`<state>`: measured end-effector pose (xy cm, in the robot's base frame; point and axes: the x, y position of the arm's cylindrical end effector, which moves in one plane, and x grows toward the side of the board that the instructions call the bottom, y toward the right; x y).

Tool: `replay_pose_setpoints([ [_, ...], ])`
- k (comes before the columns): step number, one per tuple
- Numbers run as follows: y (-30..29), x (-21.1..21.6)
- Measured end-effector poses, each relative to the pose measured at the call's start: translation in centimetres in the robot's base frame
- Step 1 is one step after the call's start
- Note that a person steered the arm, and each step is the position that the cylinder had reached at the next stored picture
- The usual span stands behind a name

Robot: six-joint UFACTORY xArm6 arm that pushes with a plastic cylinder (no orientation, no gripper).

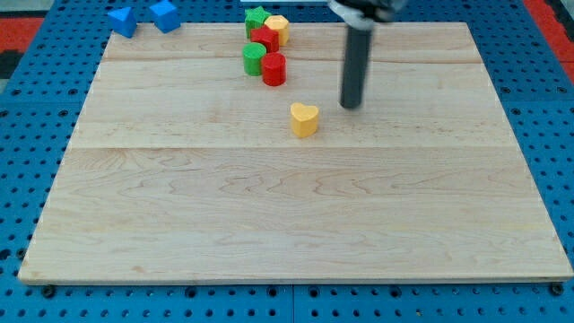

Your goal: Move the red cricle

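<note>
The red round cylinder block point(274, 69) sits near the top edge of the pale wooden desk point(269, 224), touching a green cylinder block point(255, 58). My tip point(350, 106) rests to its right, apart, beside a yellow heart block point(304, 118). No claw exists, so no claw state. The lower desk lies open; blue pegboard point(27, 179) surrounds it.

Rod point(355, 67) top cut off by view's top; red block point(264, 38) partly hidden.

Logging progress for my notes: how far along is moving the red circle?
Nothing looks done: the red cylinder sits in the cluster beside the green cylinder near the view's top. In hand: my tip stands apart, to the cylinder's right, past the yellow heart. Left: reaching and pushing it.
</note>
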<state>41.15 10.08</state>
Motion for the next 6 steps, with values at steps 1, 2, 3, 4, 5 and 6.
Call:
replay_pose_setpoints([
  [1,-3.3,5.4],
  [2,-5.2,-0.5],
  [3,-8.7,-7.1],
  [4,-6.5,-4.4],
  [5,-6.5,-1.9],
  [6,-11.1,-3.1],
])
